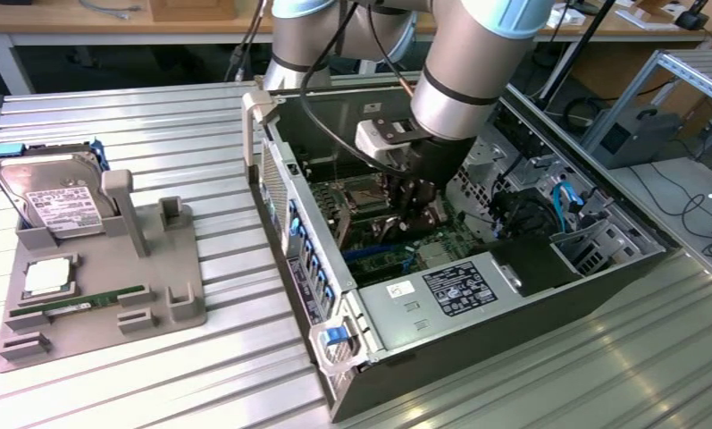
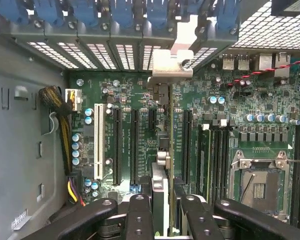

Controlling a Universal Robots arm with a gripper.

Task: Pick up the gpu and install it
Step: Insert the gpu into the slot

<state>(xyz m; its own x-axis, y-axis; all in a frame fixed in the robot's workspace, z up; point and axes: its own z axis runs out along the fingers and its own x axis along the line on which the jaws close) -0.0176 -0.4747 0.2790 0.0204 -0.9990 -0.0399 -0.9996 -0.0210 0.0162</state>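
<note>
- The gripper (image 2: 165,216) is reaching down inside the open computer case (image 1: 331,304) and is clamping the gpu (image 2: 159,192) between its fingers (image 2: 139,215). The jaws are standing partly closed on the thin card.
- The gpu is hanging edge-on directly below the gripper. Its silver end bracket (image 2: 166,67) is lying out beyond the fingertips, toward the case's rear slot openings.
- The card is sitting over the motherboard (image 2: 140,100), in line with the black expansion slots (image 2: 116,145). Whether its lower edge is touching a slot cannot be told.
- Handling judgement: the card is looking light, stiff and fragile.
- The flat faces near the upper edge are offering the safest hold, clear of components and contacts.
- A loose grip is risking a tilted or slipping card.
</note>
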